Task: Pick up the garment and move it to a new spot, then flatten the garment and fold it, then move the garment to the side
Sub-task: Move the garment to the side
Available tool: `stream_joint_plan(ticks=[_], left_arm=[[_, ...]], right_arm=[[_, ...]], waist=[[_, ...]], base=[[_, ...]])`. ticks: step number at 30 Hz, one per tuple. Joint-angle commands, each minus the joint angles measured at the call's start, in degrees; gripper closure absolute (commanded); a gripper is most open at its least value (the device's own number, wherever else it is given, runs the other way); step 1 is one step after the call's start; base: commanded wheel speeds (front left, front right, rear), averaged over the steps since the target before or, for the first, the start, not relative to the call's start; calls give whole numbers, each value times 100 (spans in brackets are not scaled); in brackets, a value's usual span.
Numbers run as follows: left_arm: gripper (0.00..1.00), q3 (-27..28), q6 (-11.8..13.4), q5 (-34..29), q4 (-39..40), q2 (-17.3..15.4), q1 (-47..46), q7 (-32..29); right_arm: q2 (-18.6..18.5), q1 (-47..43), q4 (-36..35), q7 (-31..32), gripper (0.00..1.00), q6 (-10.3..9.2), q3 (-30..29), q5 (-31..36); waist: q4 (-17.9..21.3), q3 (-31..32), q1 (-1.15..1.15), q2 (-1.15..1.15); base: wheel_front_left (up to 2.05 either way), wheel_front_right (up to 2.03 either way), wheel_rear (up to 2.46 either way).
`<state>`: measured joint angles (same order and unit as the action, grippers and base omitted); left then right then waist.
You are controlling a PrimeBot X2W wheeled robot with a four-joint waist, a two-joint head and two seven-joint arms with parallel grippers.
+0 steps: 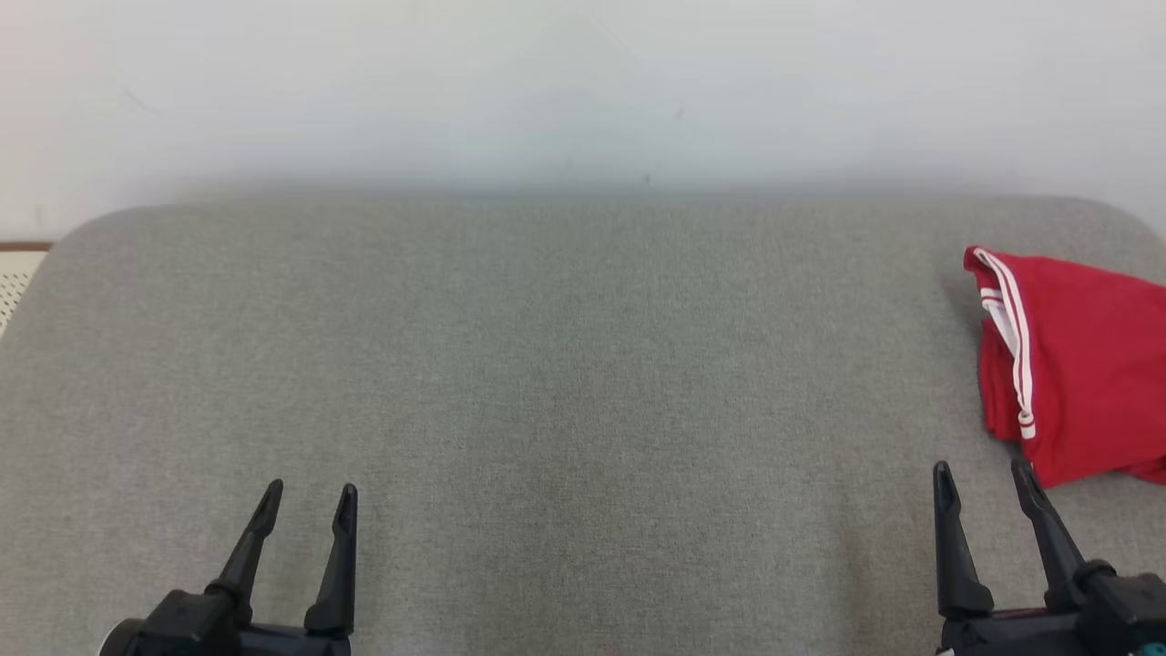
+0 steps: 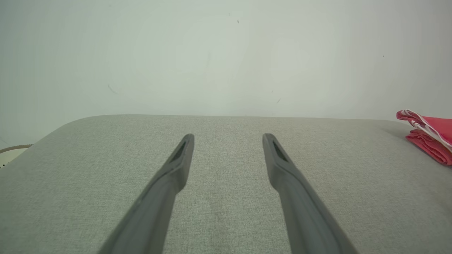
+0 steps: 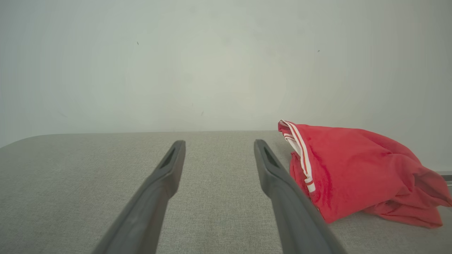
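The garment is a red cloth with white striped trim, folded into a layered bundle at the far right of the grey padded surface. In the right wrist view the garment lies just right of my right fingers. My right gripper stands open near the front right, its tips close to the garment's near edge and apart from it. My left gripper is open at the front left with nothing between its fingers. The left wrist view catches the garment at its far right edge, beyond the left gripper.
A pale wall rises behind the surface's back edge. The surface has rounded corners, and a strip of perforated white panel shows past its left corner. Bare grey fabric spreads between the two grippers.
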<state>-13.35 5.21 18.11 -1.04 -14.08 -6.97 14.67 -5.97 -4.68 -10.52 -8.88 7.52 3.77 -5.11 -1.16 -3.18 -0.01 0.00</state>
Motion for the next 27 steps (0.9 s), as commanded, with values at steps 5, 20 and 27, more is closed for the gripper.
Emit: stream_joint_plan(ticks=[5,20,27], left_arm=[[0,-71,13,-11,-75,-71,173,-60],[0,-204,45,-178,-163,-129,34,-53],[0,-210,82,-173,-196,-129,2,-33]], right_arm=[[82,-304,-227,117,0,-7,-83,98],[171,-635,-615,434,0,-7,-174,295],[204,-652,-590,491,0,-7,-174,267]], waist=[[-60,257,1,0],[-81,356,1,0],[-80,367,1,0]], base=[[0,0,0],[0,0,0],[0,0,0]])
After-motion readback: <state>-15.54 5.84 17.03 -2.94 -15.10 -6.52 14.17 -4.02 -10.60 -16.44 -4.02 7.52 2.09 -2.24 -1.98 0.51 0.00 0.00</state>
